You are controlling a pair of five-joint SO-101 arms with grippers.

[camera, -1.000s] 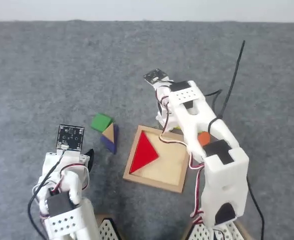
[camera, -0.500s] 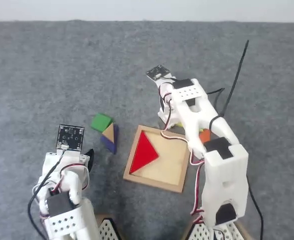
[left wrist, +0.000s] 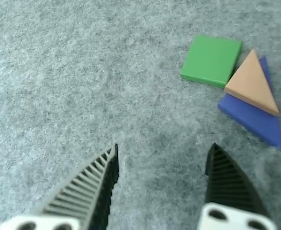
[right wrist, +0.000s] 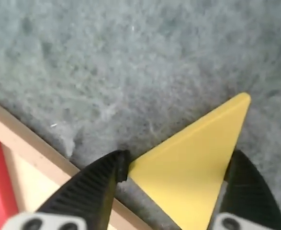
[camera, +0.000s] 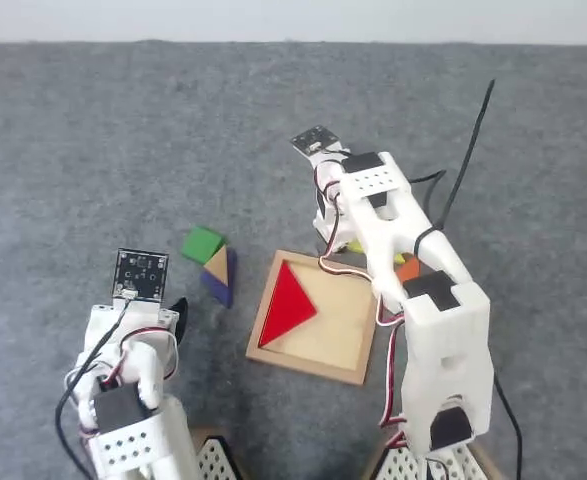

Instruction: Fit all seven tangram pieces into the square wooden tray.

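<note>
The right end effector (right wrist: 178, 165) is open astride the yellow triangle (right wrist: 197, 153), 1 finger at each side. The triangle lies on the worktop just outside the wooden tray (right wrist: 30, 139), its tip pointing away from the rim. The left end effector (left wrist: 164, 151), also open, hangs well apart near the green square (left wrist: 211, 61), so the right arm is nearer.

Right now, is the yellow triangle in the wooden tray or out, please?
Out: the yellow triangle lies on the carpet, outside the wooden tray and its rim.
</note>
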